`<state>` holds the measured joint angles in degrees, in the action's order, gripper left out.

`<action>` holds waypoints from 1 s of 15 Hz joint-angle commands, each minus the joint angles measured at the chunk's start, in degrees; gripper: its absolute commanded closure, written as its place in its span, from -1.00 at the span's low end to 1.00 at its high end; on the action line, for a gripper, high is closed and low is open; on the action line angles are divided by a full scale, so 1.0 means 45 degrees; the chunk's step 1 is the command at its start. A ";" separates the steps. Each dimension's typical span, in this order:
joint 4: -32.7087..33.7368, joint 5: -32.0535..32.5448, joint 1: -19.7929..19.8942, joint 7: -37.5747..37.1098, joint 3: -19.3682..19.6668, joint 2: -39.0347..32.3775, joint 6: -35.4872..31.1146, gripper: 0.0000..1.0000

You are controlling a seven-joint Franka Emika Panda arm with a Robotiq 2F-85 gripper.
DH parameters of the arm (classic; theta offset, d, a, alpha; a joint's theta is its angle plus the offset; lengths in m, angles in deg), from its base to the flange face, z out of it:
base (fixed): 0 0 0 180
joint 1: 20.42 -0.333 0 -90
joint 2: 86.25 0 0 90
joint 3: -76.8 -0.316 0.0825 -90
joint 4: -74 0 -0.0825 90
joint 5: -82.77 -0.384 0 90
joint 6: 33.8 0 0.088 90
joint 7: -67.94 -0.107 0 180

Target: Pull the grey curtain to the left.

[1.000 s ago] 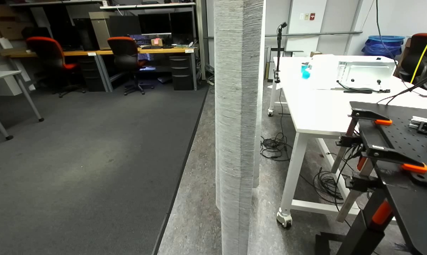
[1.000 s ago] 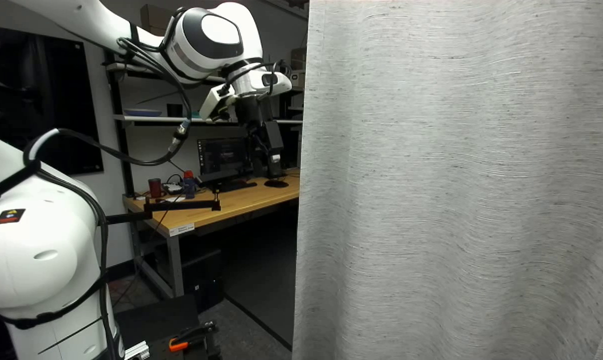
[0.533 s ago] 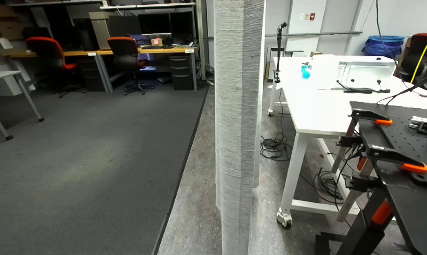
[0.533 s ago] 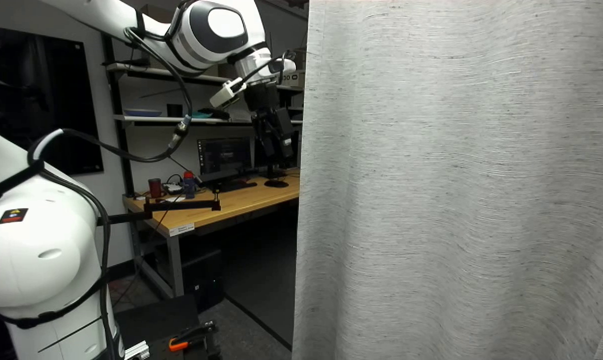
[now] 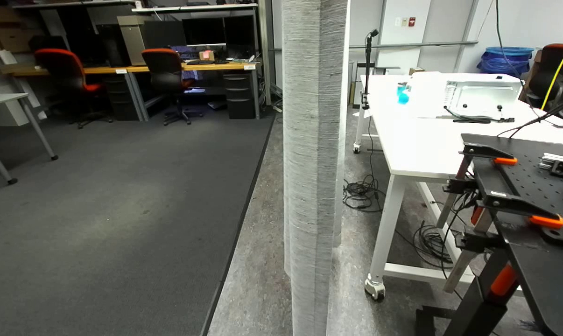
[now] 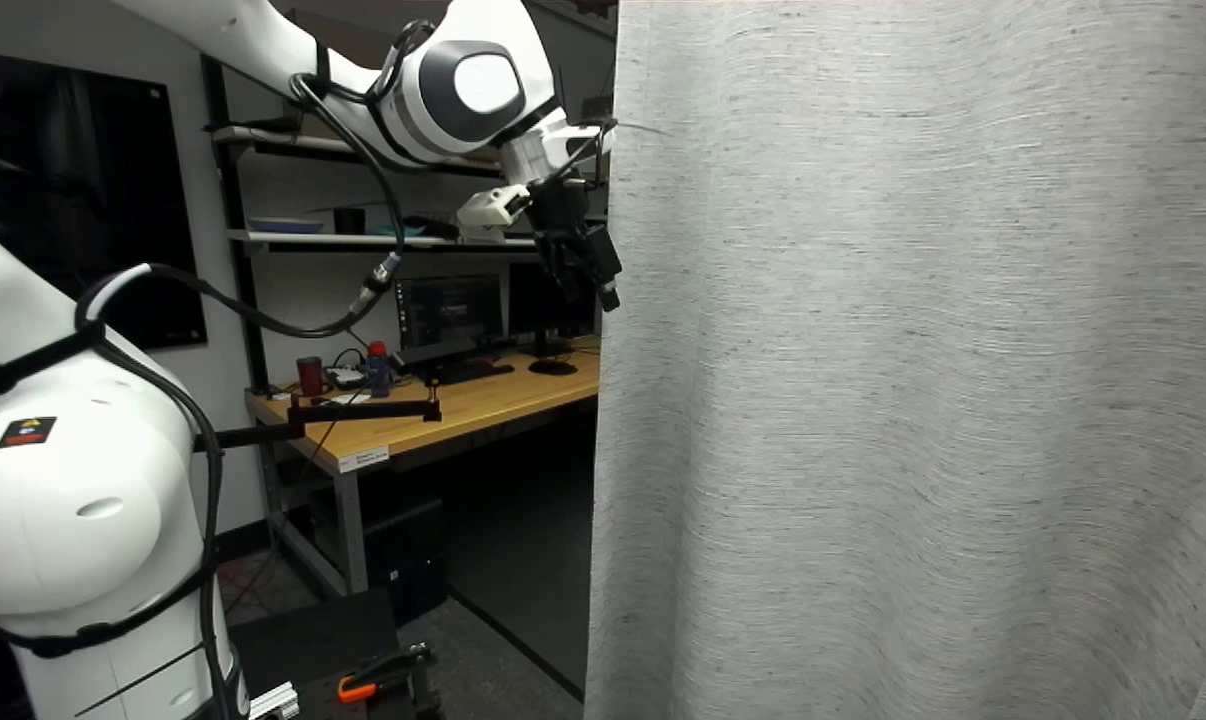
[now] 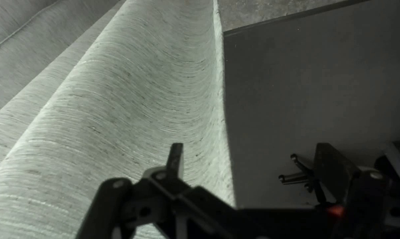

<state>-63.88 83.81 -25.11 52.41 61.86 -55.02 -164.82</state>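
Observation:
The grey curtain point(image 5: 309, 163) hangs edge-on in an exterior view. It fills the right half of an exterior view point(image 6: 913, 380), with its free edge at left. My gripper point(image 6: 590, 290) points downward at that edge, and one finger slightly overlaps it in the picture. In the wrist view, the curtain point(image 7: 137, 86) fills the left side in folds. My gripper point(image 7: 249, 146) is open there, with its fingers wide apart. The left finger shows against the fabric and the right one against the dark floor. The free edge runs between them; contact cannot be told. No fabric is pinched.
A wooden desk point(image 6: 463, 400) with monitors stands behind the arm. A white table point(image 5: 421, 144) and a black table point(image 5: 543, 261) with orange-tipped clamps stand right of the curtain. Office chairs point(image 5: 167, 79) and dark carpet point(image 5: 123, 210) lie to its left. Cables point(image 5: 363, 191) lie on the floor.
My arm and gripper have moved right in an exterior view, up to the curtain's free edge, and the gripper has tilted more. The curtain shows no visible movement.

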 commanded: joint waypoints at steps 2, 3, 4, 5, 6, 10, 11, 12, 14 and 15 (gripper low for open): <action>-0.0138 0.0053 -0.0009 -0.0232 0.0101 -0.1131 -0.1380 -1.00; -0.0215 0.0094 0.0032 -0.0254 0.0124 -0.1297 -0.1525 -1.00; -0.0309 0.0115 0.0087 -0.0262 0.0182 -0.1428 -0.1634 -1.00; -0.0381 0.0164 0.0165 -0.0287 0.0239 -0.1531 -0.1746 -1.00; -0.0463 0.0229 0.0268 -0.0319 0.0318 -0.1612 -0.1832 -1.00; -0.0710 0.0437 0.0638 -0.0379 0.0680 -0.1919 -0.2747 -1.00; -0.0747 0.0478 0.0711 -0.0386 0.0734 -0.1992 -0.3118 -1.00; -0.0798 0.0505 0.0756 -0.0355 0.0758 -0.2070 -0.3506 -1.00; -0.0887 0.0640 0.0823 -0.0311 0.0735 -0.2242 -0.4166 -1.00; -0.0912 0.0727 0.0839 -0.0288 0.0696 -0.2352 -0.4412 -1.00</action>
<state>-67.50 85.22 -21.88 52.31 65.33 -64.40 -180.53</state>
